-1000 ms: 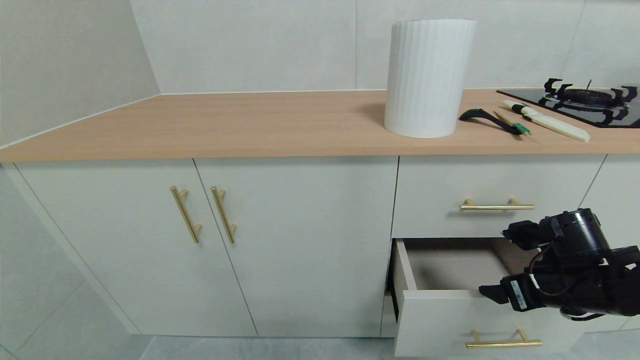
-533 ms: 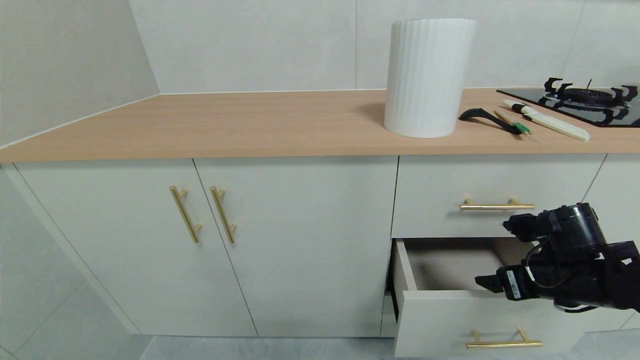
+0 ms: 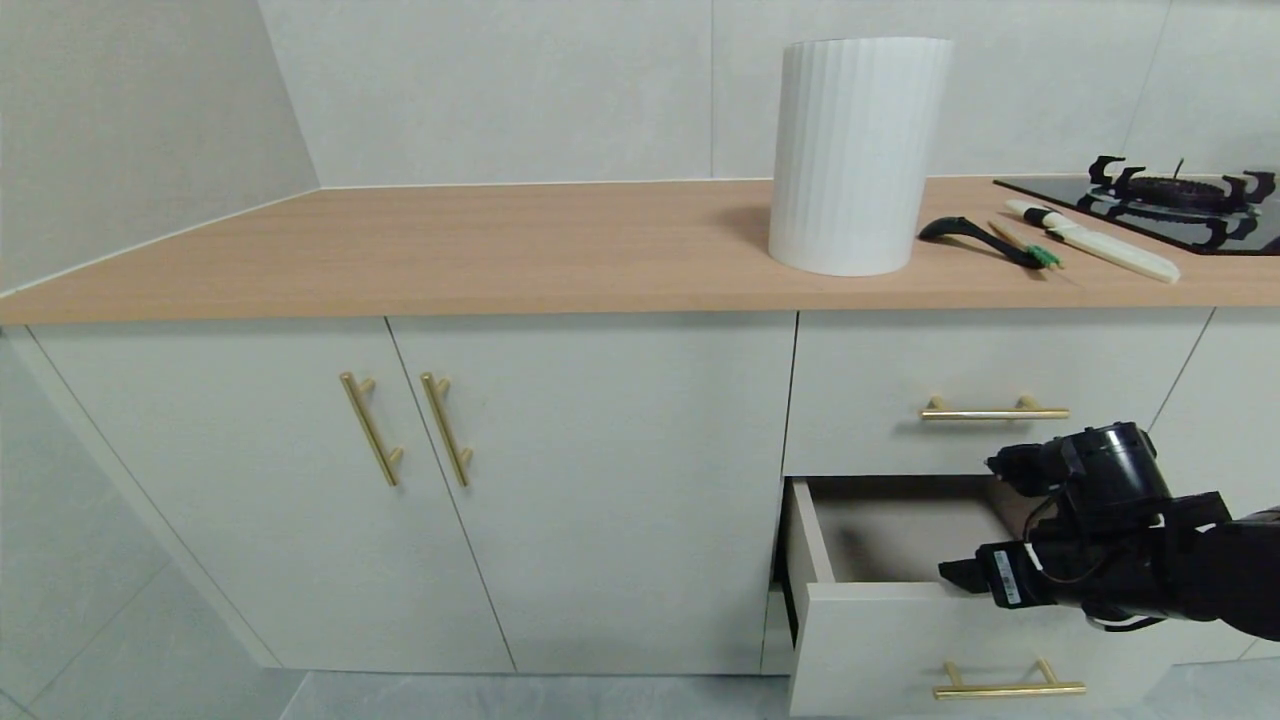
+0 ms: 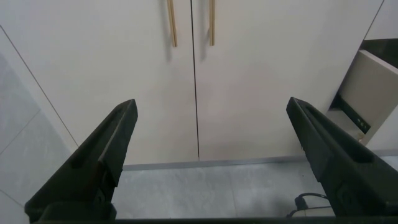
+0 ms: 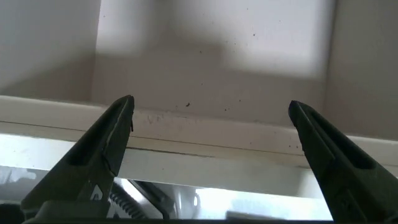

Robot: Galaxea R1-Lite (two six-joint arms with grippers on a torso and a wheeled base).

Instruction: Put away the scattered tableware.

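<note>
Tableware [image 3: 1042, 256] on counter [image 3: 500, 250], well above right tool [image 3: 970, 517] | fingers apart | tool at open drawer [image 3: 880, 640]

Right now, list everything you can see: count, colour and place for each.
countertop: one, wood-brown, along the tiled wall
ribbed container: one, white, upright on the countertop
ladle: one, black, lying just right of the container
green-tipped utensil: one, tan, lying between ladle and knife
knife: one, cream, lying beside the hob burner
hob burner: one, black, at the countertop's right end
cabinet doors: two, pale grey with gold handles, shut
upper drawer: one, pale grey, shut
lower drawer: one, pale grey, pulled open
right gripper: one, black, open, over the lower drawer
left gripper: one, black, open, facing the cabinet doors
</note>
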